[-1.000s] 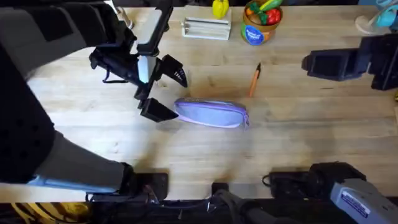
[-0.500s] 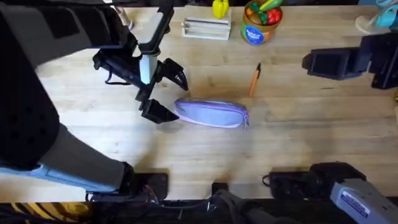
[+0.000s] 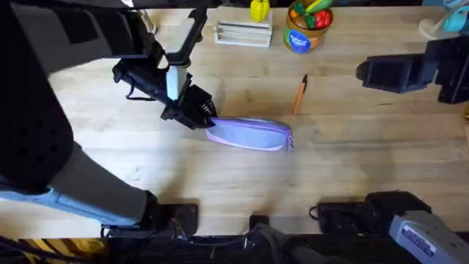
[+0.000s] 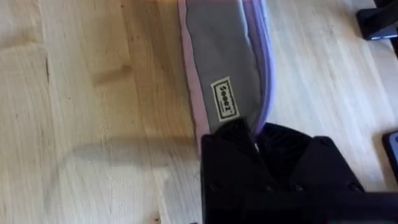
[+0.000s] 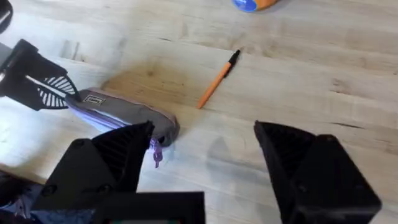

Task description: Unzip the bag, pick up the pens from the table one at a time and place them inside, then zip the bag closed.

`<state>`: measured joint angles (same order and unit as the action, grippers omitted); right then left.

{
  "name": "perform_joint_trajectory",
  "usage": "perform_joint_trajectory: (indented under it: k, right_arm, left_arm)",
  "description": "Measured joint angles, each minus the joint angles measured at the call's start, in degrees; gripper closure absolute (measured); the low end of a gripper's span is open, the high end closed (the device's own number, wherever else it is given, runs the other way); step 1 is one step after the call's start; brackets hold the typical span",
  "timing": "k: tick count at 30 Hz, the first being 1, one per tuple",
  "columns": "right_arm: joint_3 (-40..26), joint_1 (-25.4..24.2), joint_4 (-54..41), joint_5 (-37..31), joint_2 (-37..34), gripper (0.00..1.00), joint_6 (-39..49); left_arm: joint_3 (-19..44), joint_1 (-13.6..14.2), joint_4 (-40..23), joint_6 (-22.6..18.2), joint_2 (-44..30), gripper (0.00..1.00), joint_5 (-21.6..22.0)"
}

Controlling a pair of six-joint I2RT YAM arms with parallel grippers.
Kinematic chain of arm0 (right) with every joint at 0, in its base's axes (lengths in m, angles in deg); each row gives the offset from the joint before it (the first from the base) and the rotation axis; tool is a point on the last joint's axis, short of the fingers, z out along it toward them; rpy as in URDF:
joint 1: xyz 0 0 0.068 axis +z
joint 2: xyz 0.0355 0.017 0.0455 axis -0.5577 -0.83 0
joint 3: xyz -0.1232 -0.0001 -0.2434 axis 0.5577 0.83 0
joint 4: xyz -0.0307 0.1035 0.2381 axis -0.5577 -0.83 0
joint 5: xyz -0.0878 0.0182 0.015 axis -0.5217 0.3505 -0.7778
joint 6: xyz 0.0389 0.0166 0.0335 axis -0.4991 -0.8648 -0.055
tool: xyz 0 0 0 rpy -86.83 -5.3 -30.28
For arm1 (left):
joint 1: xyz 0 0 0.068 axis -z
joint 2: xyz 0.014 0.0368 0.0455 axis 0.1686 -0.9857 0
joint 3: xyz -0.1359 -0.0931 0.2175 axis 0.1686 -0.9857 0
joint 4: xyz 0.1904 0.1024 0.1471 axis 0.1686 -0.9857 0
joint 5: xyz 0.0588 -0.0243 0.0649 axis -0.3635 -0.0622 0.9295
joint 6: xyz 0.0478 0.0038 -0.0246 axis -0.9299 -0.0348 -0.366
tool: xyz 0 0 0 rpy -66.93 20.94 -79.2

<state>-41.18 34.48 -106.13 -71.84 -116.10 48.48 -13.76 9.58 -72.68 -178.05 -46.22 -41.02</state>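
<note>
The lavender bag (image 3: 249, 133) lies lengthwise on the table (image 3: 220, 183) near the middle, zipped, its pull tab (image 5: 155, 152) at the right end. My left gripper (image 3: 201, 116) is shut on the bag's left end; in the left wrist view the fingers (image 4: 236, 140) pinch the fabric of the bag (image 4: 224, 68) just below a small label. One orange pen with a black end (image 3: 300, 95) lies beyond the bag's right end, also in the right wrist view (image 5: 216, 81). My right gripper (image 5: 205, 162) hangs open above the table at the right, apart from bag and pen.
Along the far edge stand a white slatted rack (image 3: 243, 33), a yellow toy (image 3: 259, 10) and an orange tub of toy vegetables (image 3: 304, 29). A pale blue object (image 3: 440, 26) sits at the far right corner. Bare wood stretches in front of the bag.
The left gripper's fingers stood spread at the bag's left end; they have now come together on that end. The bag, the pen and the right arm have stayed put.
</note>
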Motion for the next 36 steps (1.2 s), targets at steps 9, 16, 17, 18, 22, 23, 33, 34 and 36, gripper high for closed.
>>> perform_joint_trajectory:
  k: [9, 16, 17, 18, 22, 23, 33, 34, 36]
  right_arm:
    - [0.0, 0.0, -5.6, 0.5, 0.0, 0.005, 0.4]
    - [6.6, 1.8, -4.7, 4.7, -0.4, 0.005, 0.5]
    - [8.7, 2.7, -3.7, 5.5, -0.7, 0.005, 0.1]
    - [10.6, 3.6, -2.6, 6.1, -1.1, 0.005, -0.3]
    - [17.7, 8.7, 1.5, 7.5, -2.4, 0.005, -3.1]
    - [18.7, 9.9, 2.2, 7.6, -2.5, 0.005, -3.8]
    - [23.4, 19.8, 9.0, 8.4, -6.9, 0.005, -8.6]
    - [23.8, 20.4, 9.2, 8.4, -7.7, 0.005, -8.7]
    - [24.2, 21.7, 9.6, 8.4, -10.0, 0.004, -9.2]
  left_arm:
    - [0.0, 0.0, 0.0, 0.0, 0.0, 0.956, -0.1]
    - [0.0, 0.0, -0.1, 0.0, 0.0, 0.957, -0.2]
    - [0.0, 0.0, -0.1, 0.0, 0.0, 0.957, -0.2]
    - [0.0, 0.0, -0.1, 0.0, 0.0, 0.957, -0.2]
    - [0.0, 0.0, -0.1, 0.0, 0.0, 0.958, -0.2]
    - [0.0, 0.0, -0.1, 0.0, 0.0, 0.958, -0.2]
    - [0.0, 0.0, -0.1, 0.0, 0.0, 0.958, -0.3]
    - [0.0, 0.0, -0.1, 0.0, 0.0, 0.958, -0.3]
    - [0.0, 0.0, -0.1, 0.0, 0.0, 0.958, -0.3]
